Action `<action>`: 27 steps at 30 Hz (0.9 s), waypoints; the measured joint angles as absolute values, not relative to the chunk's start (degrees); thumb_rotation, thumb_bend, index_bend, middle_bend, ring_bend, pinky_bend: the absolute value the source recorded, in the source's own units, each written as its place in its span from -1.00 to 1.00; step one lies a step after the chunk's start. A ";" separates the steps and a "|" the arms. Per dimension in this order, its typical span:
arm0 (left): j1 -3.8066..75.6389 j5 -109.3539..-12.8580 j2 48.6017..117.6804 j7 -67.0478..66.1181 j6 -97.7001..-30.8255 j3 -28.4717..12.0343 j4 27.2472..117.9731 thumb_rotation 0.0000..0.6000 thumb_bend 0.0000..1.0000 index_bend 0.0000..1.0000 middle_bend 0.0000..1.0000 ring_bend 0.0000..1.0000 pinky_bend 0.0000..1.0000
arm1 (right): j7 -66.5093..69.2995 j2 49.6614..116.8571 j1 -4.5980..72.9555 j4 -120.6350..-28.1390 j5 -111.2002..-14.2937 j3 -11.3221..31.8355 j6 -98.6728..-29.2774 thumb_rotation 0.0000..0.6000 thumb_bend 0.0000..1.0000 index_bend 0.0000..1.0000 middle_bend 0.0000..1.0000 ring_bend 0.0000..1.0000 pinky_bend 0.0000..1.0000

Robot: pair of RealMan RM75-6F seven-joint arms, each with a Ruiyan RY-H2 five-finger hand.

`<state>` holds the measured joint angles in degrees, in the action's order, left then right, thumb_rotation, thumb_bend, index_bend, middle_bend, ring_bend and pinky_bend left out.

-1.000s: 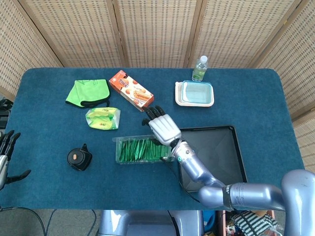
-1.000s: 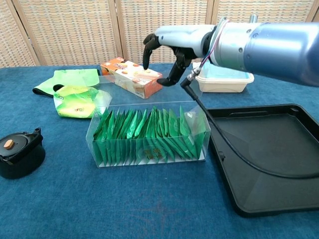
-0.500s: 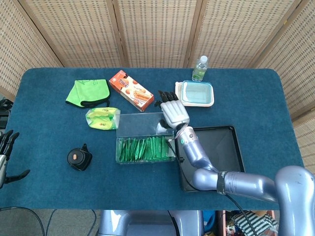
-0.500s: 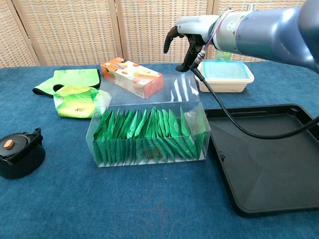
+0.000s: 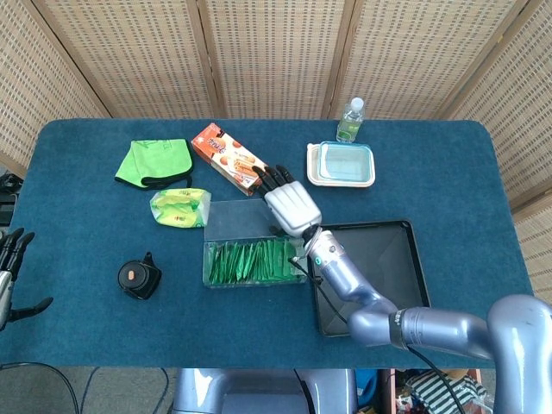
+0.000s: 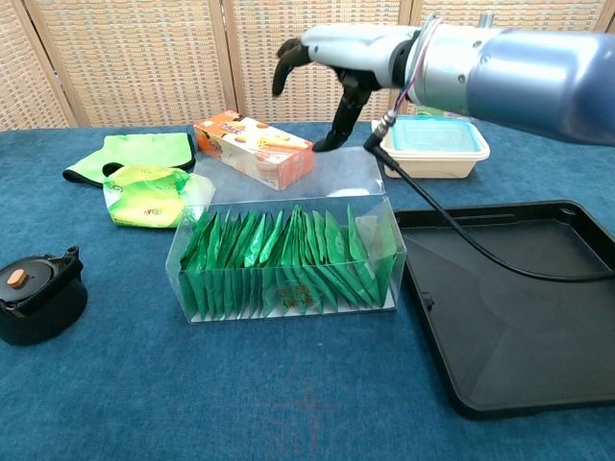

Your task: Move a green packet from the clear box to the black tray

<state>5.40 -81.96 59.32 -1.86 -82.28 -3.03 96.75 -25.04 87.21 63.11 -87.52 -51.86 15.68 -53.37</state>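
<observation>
Chest view, nearest first: a round black device [image 6: 36, 293] sits at the left edge, and the black tray [image 6: 519, 384] fills the lower right with its bare floor open and a raised rim all round. Just left of the tray, close to its edge but not clearly touching, stands the clear box [image 6: 288, 257], its long axis running left to right across the frame. The green packets [image 6: 283, 261] stand on edge in a row along that axis, leaning, their flat faces turned sideways toward the box ends; print on the front ones is too small to read. Blue table [image 6: 240, 403] lies bare in front of the box.

Behind the box, the right hand [image 6: 322, 72] hangs in the air above its far wall, fingers apart and curled downward, holding nothing. Further back lie an orange snack carton [image 6: 255, 149] angled across the table, a yellow-green bag [image 6: 144, 197] and a green cloth [image 6: 135, 154] at left, and a lidded container [image 6: 432, 144] at right.

Head view shows a bottle [image 5: 350, 119] at the far edge and the left hand [image 5: 10, 276] at the lower left, off the table, fingers spread and empty.
</observation>
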 measured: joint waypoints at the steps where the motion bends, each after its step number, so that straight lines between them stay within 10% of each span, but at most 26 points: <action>1: 5.44 -81.92 59.39 -1.98 -82.17 -2.99 96.79 1.00 -0.74 -1.00 -1.00 -1.00 -1.00 | -23.68 87.04 62.80 -87.46 -55.27 14.78 -52.69 1.00 -0.25 -0.27 -0.94 -1.00 -1.00; 27: 5.45 -82.26 58.99 -1.13 -82.19 -2.75 96.89 1.00 -0.74 -1.00 -1.00 -1.00 -1.00 | -20.69 92.67 62.15 -80.69 -69.34 9.23 -47.03 1.00 -0.20 -0.09 -0.89 -1.00 -1.00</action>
